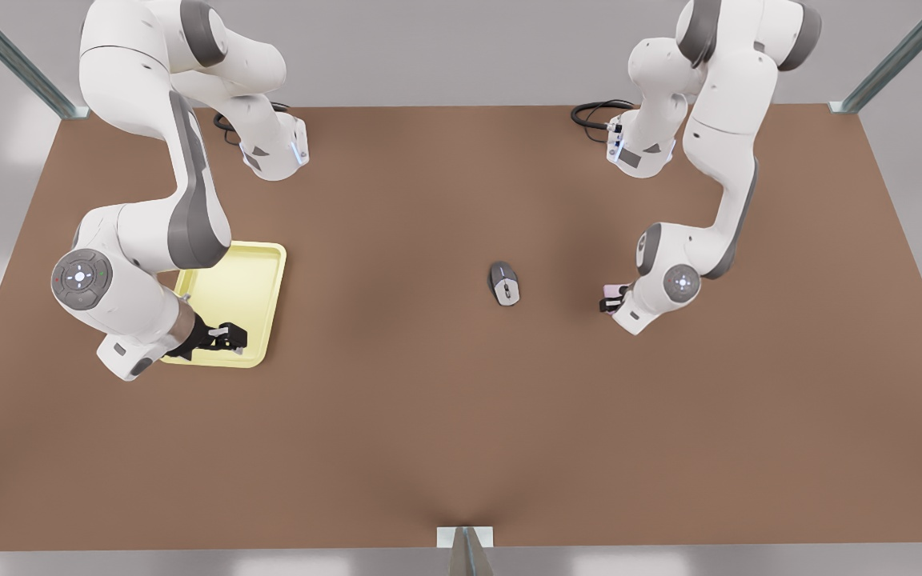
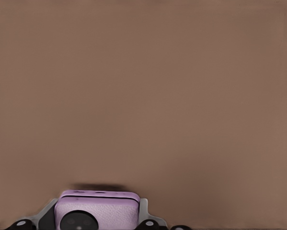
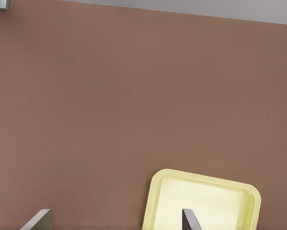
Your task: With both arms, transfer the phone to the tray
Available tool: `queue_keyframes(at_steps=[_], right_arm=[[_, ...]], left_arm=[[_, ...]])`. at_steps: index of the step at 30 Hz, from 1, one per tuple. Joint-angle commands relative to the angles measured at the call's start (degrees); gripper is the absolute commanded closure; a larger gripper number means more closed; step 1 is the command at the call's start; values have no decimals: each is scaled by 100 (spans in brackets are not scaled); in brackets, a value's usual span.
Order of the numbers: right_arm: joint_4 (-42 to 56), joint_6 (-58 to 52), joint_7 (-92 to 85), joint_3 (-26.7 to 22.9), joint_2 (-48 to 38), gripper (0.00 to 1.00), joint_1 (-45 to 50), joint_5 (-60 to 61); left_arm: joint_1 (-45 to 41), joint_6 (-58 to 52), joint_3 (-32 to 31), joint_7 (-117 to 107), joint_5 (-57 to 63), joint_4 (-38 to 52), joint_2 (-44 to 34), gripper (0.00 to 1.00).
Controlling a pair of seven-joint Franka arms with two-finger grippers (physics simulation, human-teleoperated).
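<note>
The pale-pink phone (image 2: 97, 211) sits between the fingers of my left gripper (image 2: 98, 221), which is shut on its two sides. In the front view this gripper (image 1: 610, 302) is low over the table on the right, with a bit of the phone (image 1: 611, 289) showing beside the wrist. The pale yellow tray (image 1: 251, 268) lies on the front view's left. My right gripper (image 1: 237, 338) hovers over the tray's near corner, open and holding nothing. In the right wrist view the tray (image 3: 205, 199) shows past that gripper's spread fingers (image 3: 190, 219).
A grey computer mouse (image 1: 504, 284) lies on the brown table (image 1: 429, 416) between the two arms, nearer the left gripper. Black cables (image 1: 593, 116) coil by the arm bases at the back. A metal post (image 1: 465, 544) stands at the front edge.
</note>
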Motion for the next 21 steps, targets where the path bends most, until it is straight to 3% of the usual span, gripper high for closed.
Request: queue_keyframes(at_steps=[1, 3, 6, 10, 15, 18, 19, 20, 21], right_arm=[[3, -2, -4, 0, -7, 0, 0, 4], [3, -2, -13, 0, -7, 0, 0, 4], [3, -2, -22, 0, -7, 0, 0, 4], [-6, -2, -4, -27, -7, 0, 0, -4], [-50, -11, 31, -27, -16, 0, -17, -4], [-59, -11, 14, -27, -7, 0, -44, -4], [-59, -11, 5, -27, -16, 0, -44, -4], [-59, -11, 5, -27, -7, 0, -52, -4], [-59, -28, -13, -27, -16, 0, -88, -4]], left_arm=[[-388, -965, -7, -884, -85, 351, -71, 30], [-714, -2143, -297, -1887, -93, 1423, 218, 30], [-1856, -4068, -377, -4110, -111, 4306, 1519, 30], [-3122, -3850, -377, -5807, -630, 6671, 3004, 30], [-3245, -1864, -262, -5843, -586, 7084, 3910, 30], [-3245, -1485, -166, -5711, -577, 7251, 4147, 30], [-3280, -1388, -183, -5579, -577, 7278, 4156, 26], [-3324, -1142, -192, -5473, -559, 7269, 4156, 0], [-3377, -1124, -192, -5359, -559, 7269, 4139, 0]])
